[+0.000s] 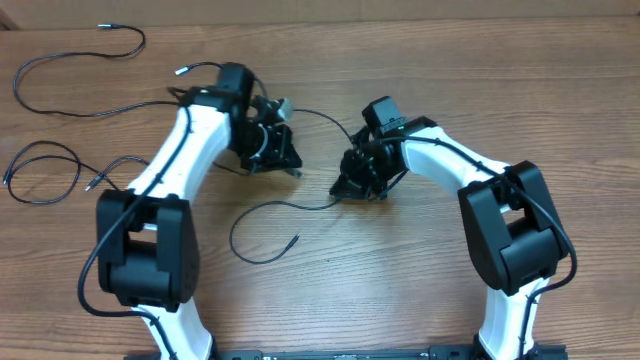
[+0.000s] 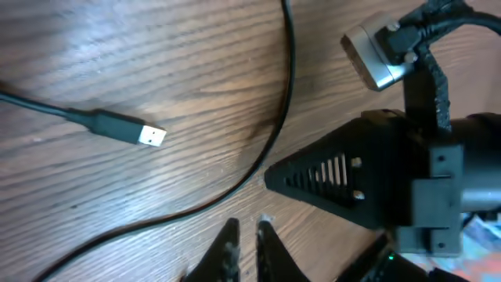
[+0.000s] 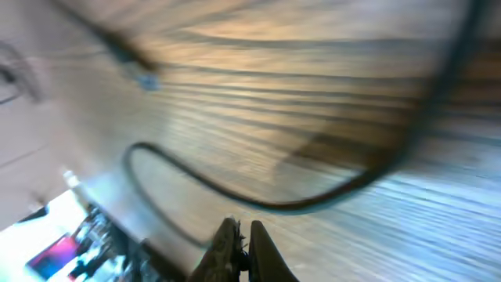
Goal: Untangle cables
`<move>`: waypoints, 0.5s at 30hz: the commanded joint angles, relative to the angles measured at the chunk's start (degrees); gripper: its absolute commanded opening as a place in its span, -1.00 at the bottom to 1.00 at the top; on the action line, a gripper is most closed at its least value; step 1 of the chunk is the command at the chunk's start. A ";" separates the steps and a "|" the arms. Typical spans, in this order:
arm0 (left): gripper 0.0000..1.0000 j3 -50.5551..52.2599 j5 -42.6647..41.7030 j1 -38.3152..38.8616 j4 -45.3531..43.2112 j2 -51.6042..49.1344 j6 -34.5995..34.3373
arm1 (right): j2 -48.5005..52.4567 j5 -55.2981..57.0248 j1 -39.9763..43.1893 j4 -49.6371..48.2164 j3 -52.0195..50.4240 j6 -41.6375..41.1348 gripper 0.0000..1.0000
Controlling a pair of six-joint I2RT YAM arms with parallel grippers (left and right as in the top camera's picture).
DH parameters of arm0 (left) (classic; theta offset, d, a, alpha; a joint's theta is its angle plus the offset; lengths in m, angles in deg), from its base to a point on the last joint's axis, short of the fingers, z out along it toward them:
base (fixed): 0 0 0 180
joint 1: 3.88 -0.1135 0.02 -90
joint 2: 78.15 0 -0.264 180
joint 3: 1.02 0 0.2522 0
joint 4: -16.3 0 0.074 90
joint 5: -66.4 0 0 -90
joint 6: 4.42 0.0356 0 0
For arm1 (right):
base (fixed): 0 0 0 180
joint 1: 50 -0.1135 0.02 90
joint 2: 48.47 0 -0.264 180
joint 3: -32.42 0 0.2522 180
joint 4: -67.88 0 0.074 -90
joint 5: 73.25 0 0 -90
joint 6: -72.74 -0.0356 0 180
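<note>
— Where did the overhead camera sit?
— High above the table (image 1: 420, 60), facing straight down, far enough off that both arms fit in frame.
— And the wrist cameras?
— Each peered past its own fingertips (image 2: 228, 252), low over the wood (the right one's picture was blurred). The left wrist view shared the right gripper (image 2: 274, 174) with the overhead.

The cables (image 1: 233, 238) lie spread over the table (image 1: 420, 300). My left gripper (image 1: 290, 165) sits left of centre and my right gripper (image 1: 337, 192) is near it on the right. One strand (image 1: 318, 116) arcs between them on the far side. Another loops on the near side and runs up to my right gripper. Two more lie well off to the left, one (image 1: 120, 27) at the far corner, one (image 1: 45, 146) nearer me beside my left arm (image 1: 185, 140)
</note>
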 commanded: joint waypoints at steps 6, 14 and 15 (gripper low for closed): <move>-0.38 -0.52 -0.37 0.31 3.34 0.70 8.15 | -2.73 6.69 0.81 3.37 -0.13 0.20 -0.92; 0.08 -0.37 11.02 6.49 2.62 -0.35 8.28 | -2.73 16.79 3.10 10.88 1.22 0.00 0.03; 0.10 -0.33 11.04 8.76 1.97 -0.81 10.40 | -2.73 16.79 5.29 13.86 2.80 0.02 0.13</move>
